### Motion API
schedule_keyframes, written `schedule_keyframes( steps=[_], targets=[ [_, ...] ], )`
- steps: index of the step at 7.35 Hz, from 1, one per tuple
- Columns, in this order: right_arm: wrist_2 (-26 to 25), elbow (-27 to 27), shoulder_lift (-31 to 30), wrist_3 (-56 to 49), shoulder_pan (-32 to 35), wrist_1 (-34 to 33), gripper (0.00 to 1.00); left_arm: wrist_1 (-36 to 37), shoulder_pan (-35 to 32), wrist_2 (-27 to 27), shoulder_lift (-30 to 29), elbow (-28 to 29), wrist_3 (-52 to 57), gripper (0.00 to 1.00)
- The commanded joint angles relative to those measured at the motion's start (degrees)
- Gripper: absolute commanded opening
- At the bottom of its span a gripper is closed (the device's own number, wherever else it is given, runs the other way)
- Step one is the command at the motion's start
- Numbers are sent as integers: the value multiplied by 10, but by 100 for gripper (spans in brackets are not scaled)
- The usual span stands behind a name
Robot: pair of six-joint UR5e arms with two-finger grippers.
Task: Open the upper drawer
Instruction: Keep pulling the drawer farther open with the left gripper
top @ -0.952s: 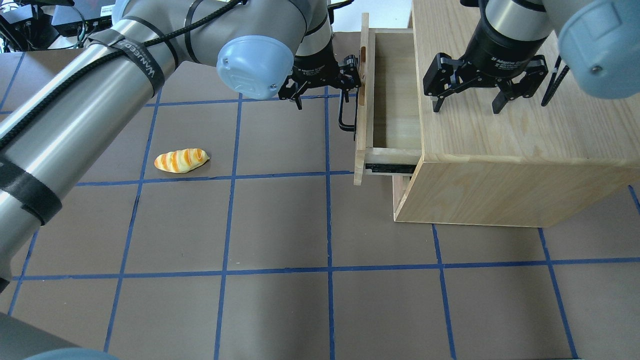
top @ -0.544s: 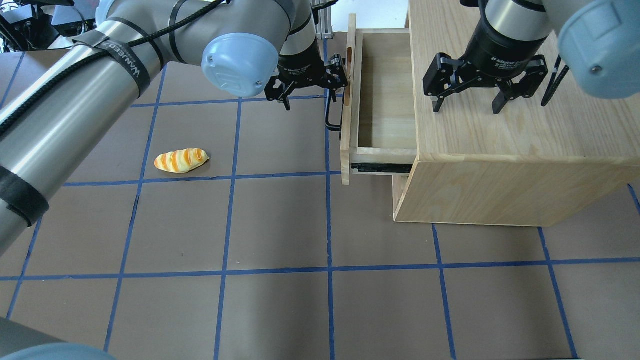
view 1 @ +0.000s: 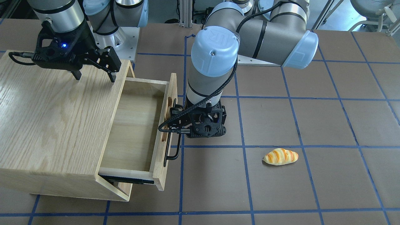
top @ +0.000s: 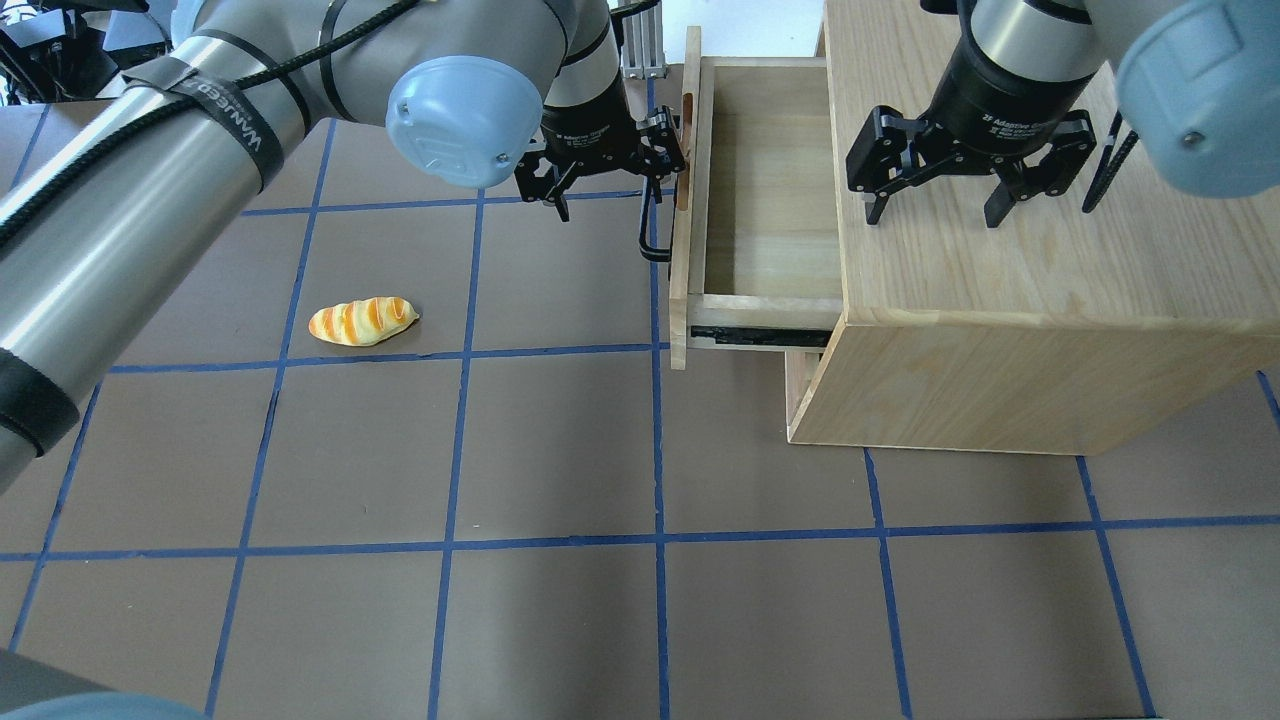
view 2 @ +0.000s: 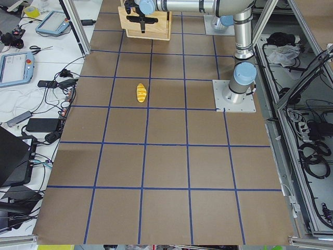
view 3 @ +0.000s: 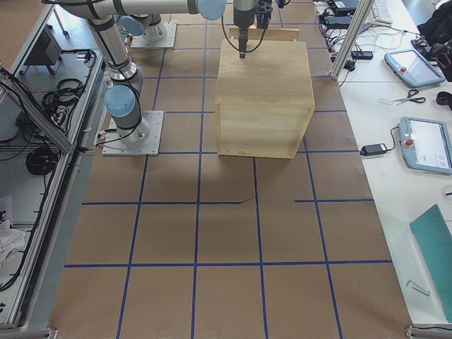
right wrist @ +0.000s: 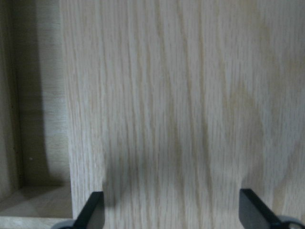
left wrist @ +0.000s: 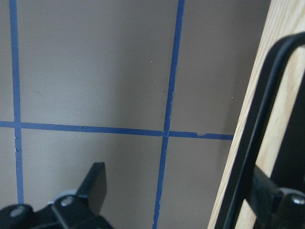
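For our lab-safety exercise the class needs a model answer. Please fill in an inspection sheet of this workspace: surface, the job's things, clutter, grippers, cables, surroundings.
Surface: brown table mat with a blue tape grid, flat, no spills seen.
Job's things: pale-wood upper drawer stands well out of the oak-grain cabinet. Its visible inside is empty. Its black bar handle faces the left arm.
Clutter: one orange-striped toy bread roll, lying apart from the cabinet.
Grippers: left gripper open, one finger hooked behind the handle. Right gripper open over the cabinet top, contact unclear.
Cables: black cable strapped along the left arm.
Surroundings: tablet-like pendants and loose leads on the side bench. No people seen.
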Motion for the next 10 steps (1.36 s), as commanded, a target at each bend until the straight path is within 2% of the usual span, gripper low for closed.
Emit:
schedule_keyframes(
  steps=[1,10],
  targets=[
    [0,0,0,0,0,0,100,-13,1,0,10,2,-2,100],
    [1,0,0,0,0,0,100,-27,23,23,19,-5,7,100]
  ],
)
